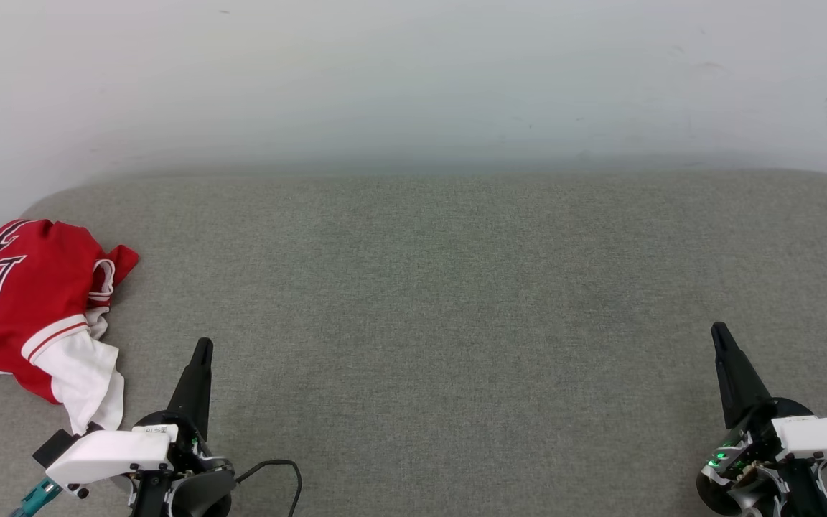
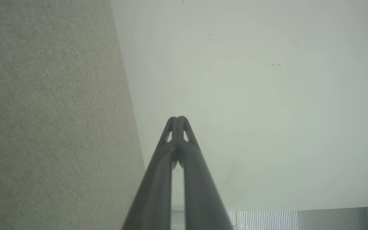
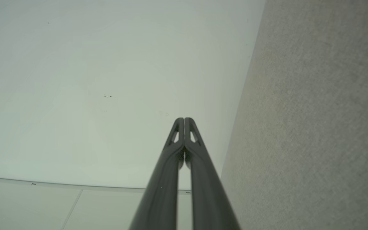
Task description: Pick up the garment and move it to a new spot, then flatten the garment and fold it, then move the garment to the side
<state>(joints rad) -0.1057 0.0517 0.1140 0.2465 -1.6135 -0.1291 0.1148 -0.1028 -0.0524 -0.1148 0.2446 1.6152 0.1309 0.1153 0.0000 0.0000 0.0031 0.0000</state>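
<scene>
Garment [image 1: 19, 301] bunched at worktop [image 1: 456, 287] left edge, near left tool [image 1: 202, 347]; right tool [image 1: 718, 332] well apart by right edge; both closed, empty.

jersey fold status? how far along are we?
Nothing looks done: the garment lies bunched at the far left of the grey surface, a white sleeve spilling out, neither flat nor neatly folded. Nothing in hand: left gripper and right gripper are shut, empty, apart from it. Left: pick, move, flatten, fold, set aside.
</scene>
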